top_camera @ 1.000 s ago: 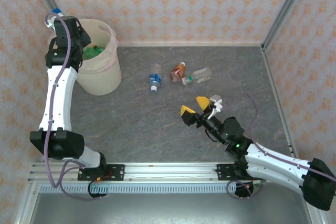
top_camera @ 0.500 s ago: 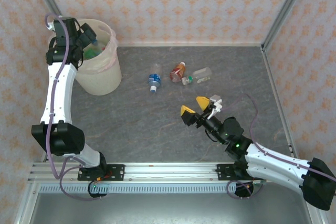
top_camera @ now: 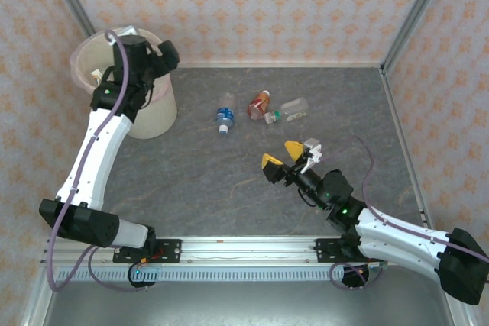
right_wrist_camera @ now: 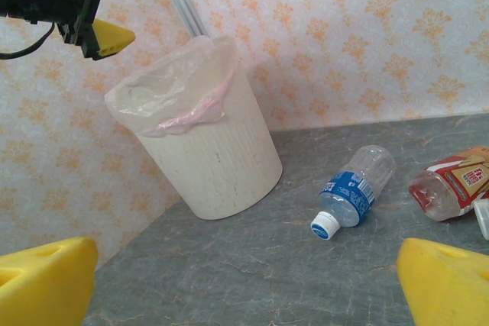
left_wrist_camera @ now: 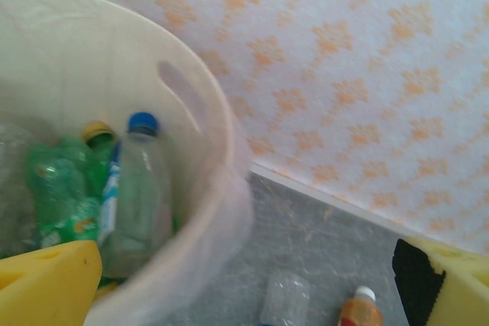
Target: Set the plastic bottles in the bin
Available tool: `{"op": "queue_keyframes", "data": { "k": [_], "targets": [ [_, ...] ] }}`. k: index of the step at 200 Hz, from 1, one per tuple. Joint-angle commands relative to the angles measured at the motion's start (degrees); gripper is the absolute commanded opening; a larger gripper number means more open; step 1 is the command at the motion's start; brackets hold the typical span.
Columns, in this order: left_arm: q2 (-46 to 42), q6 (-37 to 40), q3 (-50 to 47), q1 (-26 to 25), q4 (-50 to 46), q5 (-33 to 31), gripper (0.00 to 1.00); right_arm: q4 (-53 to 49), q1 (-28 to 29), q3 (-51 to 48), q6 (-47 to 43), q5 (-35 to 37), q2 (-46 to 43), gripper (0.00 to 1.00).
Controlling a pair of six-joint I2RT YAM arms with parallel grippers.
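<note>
The orange bottle [top_camera: 260,104], angled toward one o'clock, is seen at eleven o'clock from the nearer right gripper [top_camera: 282,154], spread wide and empty.

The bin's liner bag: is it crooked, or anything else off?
Yes. The liner bag is bunched and puffs up unevenly above the bin rim, its pink edge sagging on one side. A blue-labelled bottle, an orange bottle and a clear bottle lie on their sides on the table. No spills visible.
</note>
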Motion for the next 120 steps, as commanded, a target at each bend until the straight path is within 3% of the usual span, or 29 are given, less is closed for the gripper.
{"op": "queue_keyframes", "data": {
  "k": [1,62,120],
  "targets": [
    [0.18,2.65,-0.24,-4.0,0.49,-4.41,0.99,1.74,-0.29,-0.09,0.34,-0.59,-0.13,1.0],
    [5.67,3.38,-3.82,-14.54,0.88,-5.88,0.99,1.49,-0.27,-0.18,0.25,-0.33,-0.75,1.0],
    [14.56,0.9,-7.11,-19.37,3.73,-1.76,0.99,1.31,-0.27,-0.08,0.22,-0.49,-0.85,1.0]
  ]
}}
